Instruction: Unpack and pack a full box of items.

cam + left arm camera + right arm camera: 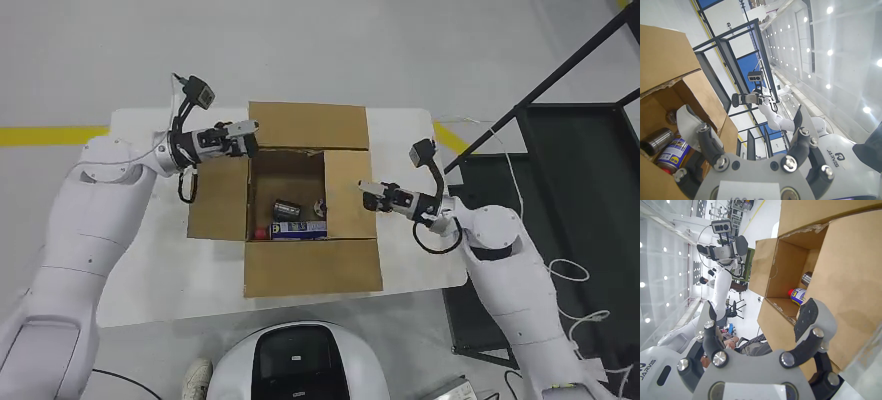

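Brown cardboard box (312, 268) on white table (160, 280) holds steel cylinder (287, 209) and blue red-capped spray can (298, 229) at 6 o'clock. Left gripper (254, 138) at its 10 o'clock, right gripper (363, 193) at 3; wrist views show both released.

Seen from above, the robot's left arm (95, 200) at 9 o'clock and right arm (505, 270) at 4 o'clock wear smooth white shells. So does the domed head (300, 365) at 6 o'clock, which carries a black panel. A black cable (182, 187) loops at each wrist, and a small dark camera (203, 93) stands on a stalk above it. The left gripper (253, 138) and right gripper (364, 195) have grey mounting plates (753, 170), silver screws (721, 161), black linkages (710, 140) and pale fingers (817, 313) with black dimpled pads (805, 321). Dark lettering (832, 157) marks the white shell.
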Robot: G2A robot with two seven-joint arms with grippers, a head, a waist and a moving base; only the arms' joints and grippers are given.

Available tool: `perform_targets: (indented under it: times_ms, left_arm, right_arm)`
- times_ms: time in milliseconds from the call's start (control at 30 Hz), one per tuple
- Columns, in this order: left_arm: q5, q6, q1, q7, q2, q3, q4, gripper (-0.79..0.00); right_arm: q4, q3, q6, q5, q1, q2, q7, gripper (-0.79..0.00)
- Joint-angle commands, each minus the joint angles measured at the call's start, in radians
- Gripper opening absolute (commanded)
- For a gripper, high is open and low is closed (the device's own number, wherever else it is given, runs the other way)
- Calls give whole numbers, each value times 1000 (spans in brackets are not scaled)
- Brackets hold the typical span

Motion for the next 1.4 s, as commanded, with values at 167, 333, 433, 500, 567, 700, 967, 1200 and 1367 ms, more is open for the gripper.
perform_targets:
  times_ms: [167,333,433,500,567,700,967,1200,1367]
  left_arm:
    - [-29,12,-56,-26,-65,139,40,0]
    - [-3,-59,-75,23,-103,198,95,0]
    - [-3,-59,-75,23,-103,198,95,0]
    - [-3,-59,-75,23,-103,198,95,0]
    - [-3,-59,-75,23,-103,198,95,0]
    - [-3,-59,-75,23,-103,198,95,0]
    - [-3,-59,-75,23,-103,198,95,0]
    - [70,8,-56,86,-112,232,59,0]
    - [177,59,-50,139,-134,292,65,0]
  right_arm:
    - [4,60,-11,110,-53,7,7,0]
    - [10,63,-10,122,-53,7,8,0]
    - [10,63,-10,122,-53,7,8,0]
    - [10,63,-10,122,-53,7,8,0]
    - [10,63,-10,122,-53,7,8,0]
    - [10,63,-10,122,-53,7,8,0]
    - [10,63,-10,122,-53,7,8,0]
    - [10,63,-10,122,-53,7,8,0]
    - [2,63,9,122,-64,7,-20,0]
